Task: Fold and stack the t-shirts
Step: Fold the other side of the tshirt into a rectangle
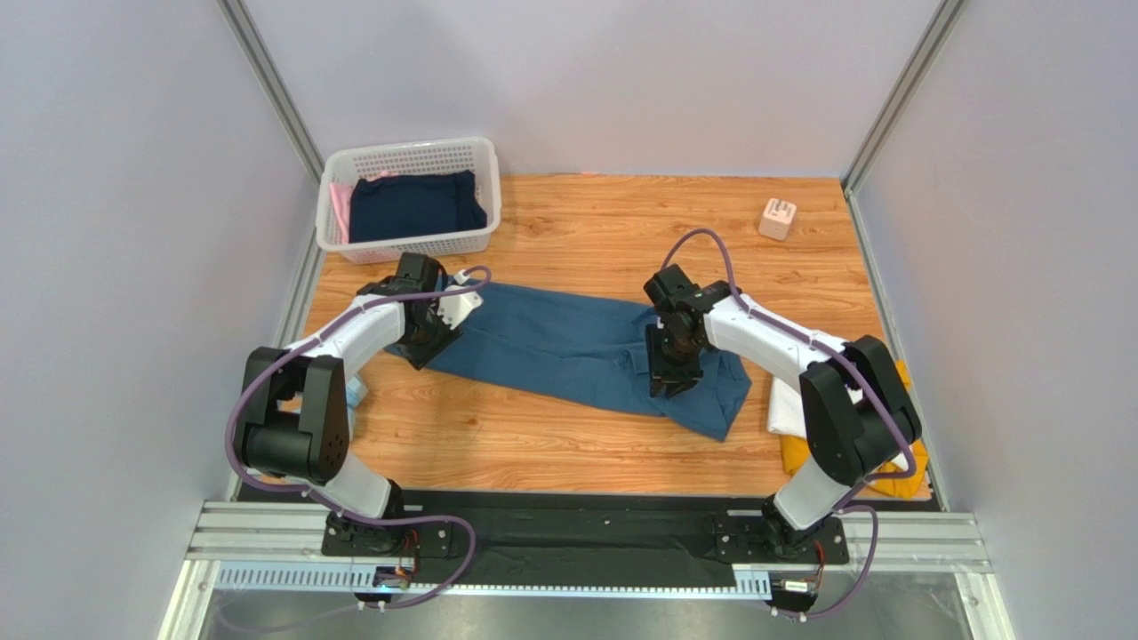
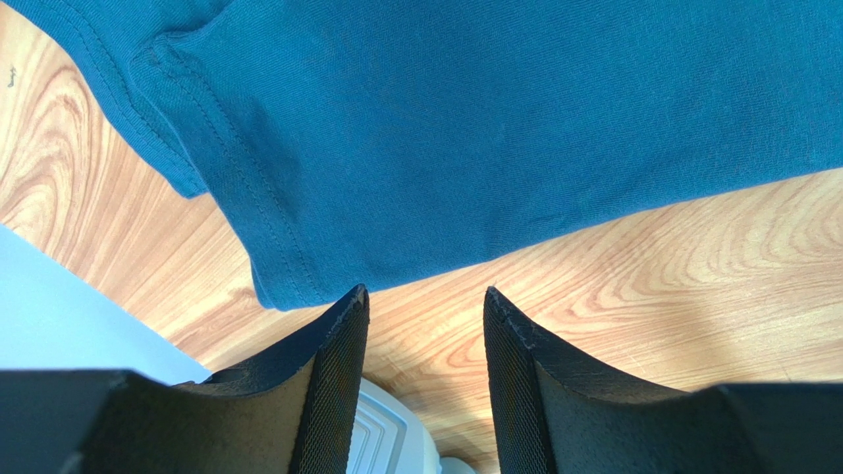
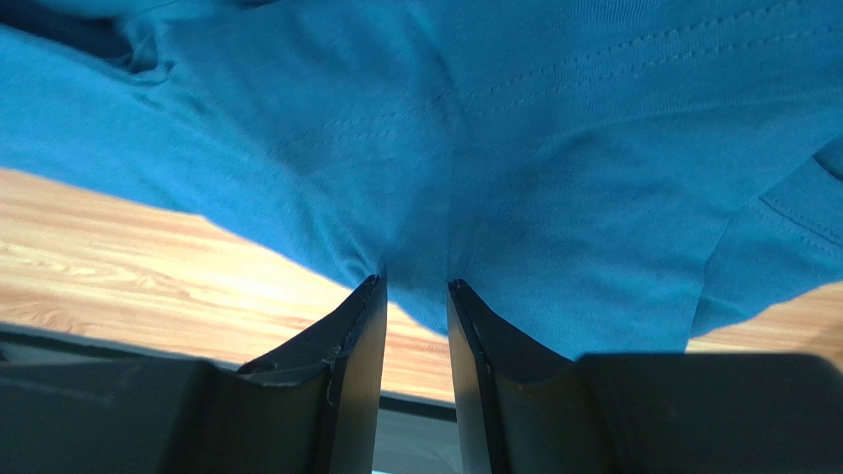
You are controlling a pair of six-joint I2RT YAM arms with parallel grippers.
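A large teal-blue t-shirt (image 1: 575,350) lies spread across the middle of the wooden table. My left gripper (image 1: 425,350) is at its left end. In the left wrist view the gripper (image 2: 423,296) is open and empty, just short of the shirt's hem (image 2: 475,128). My right gripper (image 1: 664,380) is on the shirt's right part. In the right wrist view the gripper (image 3: 415,283) has its jaws partly open over the teal cloth (image 3: 515,178). A folded white shirt (image 1: 788,407) and a mustard-yellow one (image 1: 802,456) lie at the right edge, partly hidden by the right arm.
A white lattice basket (image 1: 409,167) at the back left holds a dark navy garment and something pink. A small pale block (image 1: 778,218) sits at the back right. A pale-blue rounded item (image 1: 355,391) lies by the left arm. Grey walls enclose three sides of the table.
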